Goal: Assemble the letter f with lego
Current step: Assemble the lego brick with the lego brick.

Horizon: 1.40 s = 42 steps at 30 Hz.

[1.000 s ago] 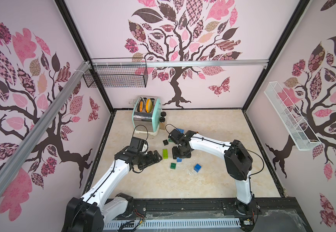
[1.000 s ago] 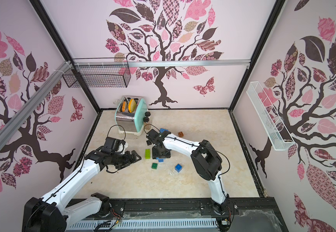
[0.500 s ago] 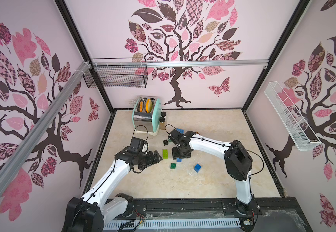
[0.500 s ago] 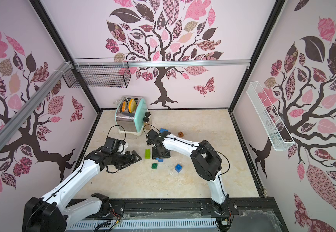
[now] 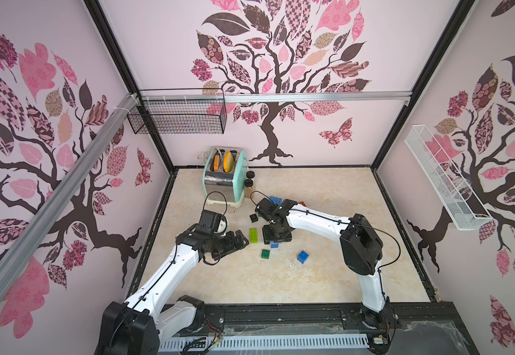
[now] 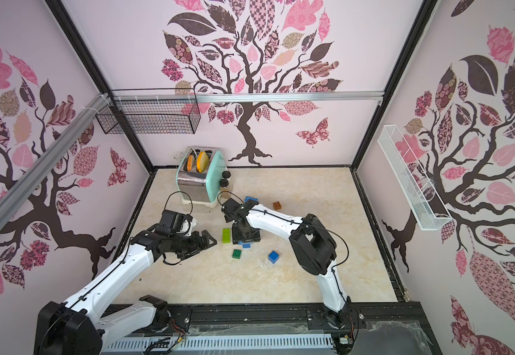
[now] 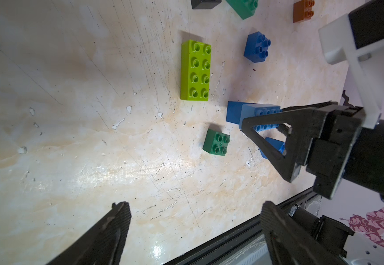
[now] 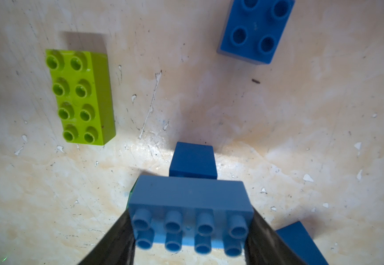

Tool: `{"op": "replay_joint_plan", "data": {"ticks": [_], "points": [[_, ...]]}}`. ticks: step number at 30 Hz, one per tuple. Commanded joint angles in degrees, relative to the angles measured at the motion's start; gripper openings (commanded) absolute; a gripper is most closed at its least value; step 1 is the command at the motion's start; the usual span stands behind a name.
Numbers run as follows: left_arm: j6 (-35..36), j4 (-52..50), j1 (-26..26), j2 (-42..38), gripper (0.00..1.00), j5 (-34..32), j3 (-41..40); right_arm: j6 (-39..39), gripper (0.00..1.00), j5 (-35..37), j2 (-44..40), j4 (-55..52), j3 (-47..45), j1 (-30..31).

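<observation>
My right gripper [image 8: 190,229] is shut on a light blue oblong lego brick [image 8: 190,206], one finger on each short end. It hangs just over darker blue bricks [image 8: 193,160] on the floor. In both top views this gripper [image 5: 276,238] points down mid-floor. A lime oblong brick [image 5: 253,235] lies just left of it, a dark green square brick [image 5: 265,253] in front and a blue square brick [image 5: 302,256] to the right. My left gripper [image 7: 193,220] is open and holds nothing. It sits left of the lime brick [image 7: 195,71] and off the floor.
A mint-and-chrome toaster [image 5: 225,178] and two dark-capped jars [image 5: 249,181] stand at the back left. A black brick [image 5: 253,218] and a blue brick [image 5: 274,200] lie behind the right gripper, an orange-brown one [image 6: 277,205] further right. The black frame rail [image 5: 281,310] runs along the front.
</observation>
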Motion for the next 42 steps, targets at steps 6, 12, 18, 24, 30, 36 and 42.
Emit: {"op": "replay_joint_plan", "data": {"ticks": [6, 12, 18, 24, 30, 36, 42], "points": [[0.5, 1.1, 0.3, -0.5, 0.93, 0.6, -0.6, -0.9, 0.59, -1.8, 3.5, -2.3, -0.1, 0.7], [0.5, 1.1, 0.3, -0.8, 0.93, 0.7, -0.6, -2.8, 0.59, -2.8, 4.2, -3.0, 0.0, 0.7], [0.5, 1.2, 0.3, -1.1, 0.93, 0.7, -0.6, -3.9, 0.59, -4.6, 4.4, -4.0, 0.0, 0.6], [0.4, 1.3, 0.3, -1.2, 0.93, 0.6, -0.7, -2.9, 0.59, -5.8, 4.8, -4.3, -0.5, 0.1], [0.2, 1.4, 0.3, -1.3, 0.93, 0.7, -0.8, -0.5, 0.59, -4.8, 5.4, -5.1, 0.6, -0.2], [0.2, 1.4, 0.3, -1.0, 0.93, 0.8, -0.8, 1.4, 0.60, -3.7, 6.4, -6.4, 2.4, -0.3], [0.4, 1.4, 0.3, -1.1, 0.93, 1.1, -0.8, 1.9, 0.61, -3.6, 7.0, -7.4, 2.9, -0.4]]}}
